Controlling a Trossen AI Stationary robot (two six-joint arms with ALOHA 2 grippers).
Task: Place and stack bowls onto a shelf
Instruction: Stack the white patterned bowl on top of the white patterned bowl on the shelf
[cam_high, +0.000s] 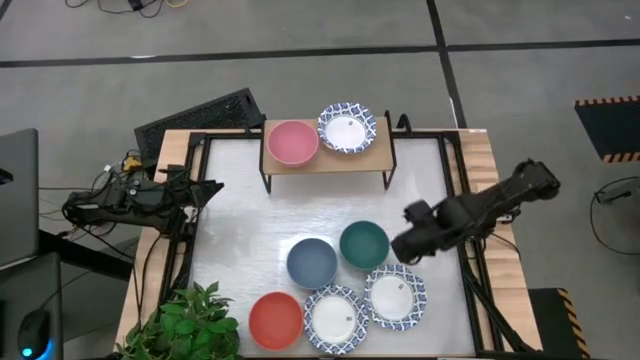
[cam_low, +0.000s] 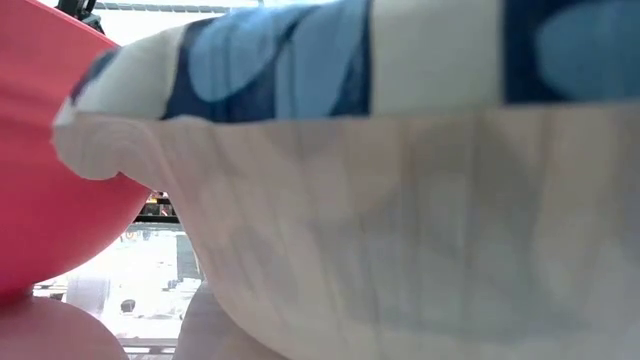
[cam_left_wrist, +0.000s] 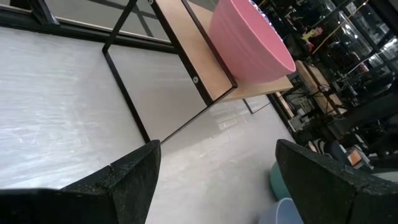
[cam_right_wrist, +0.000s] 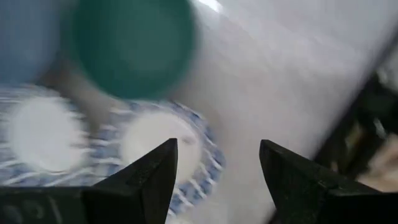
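The shelf (cam_high: 326, 161) stands at the table's far edge on thin black legs, with a pink bowl (cam_high: 292, 142) and a blue-rimmed white bowl (cam_high: 347, 128) resting on its wooden top. On the near half of the table sit a blue bowl (cam_high: 312, 261), a dark green bowl (cam_high: 364, 245), a red bowl (cam_high: 275, 320) and two patterned bowls (cam_high: 335, 318) (cam_high: 395, 297). My right gripper (cam_high: 398, 250) hovers open just right of the green bowl, above the patterned bowl (cam_right_wrist: 163, 142). My left gripper (cam_high: 212, 187) waits open at the table's left edge, facing the shelf (cam_left_wrist: 211, 81).
A potted plant (cam_high: 188, 325) stands at the near left corner. A black metal frame (cam_high: 440, 140) runs round the table's edges. In the low view a patterned bowl (cam_low: 400, 180) and the red bowl (cam_low: 50, 150) fill the picture. Bare table lies between the shelf and the bowls.
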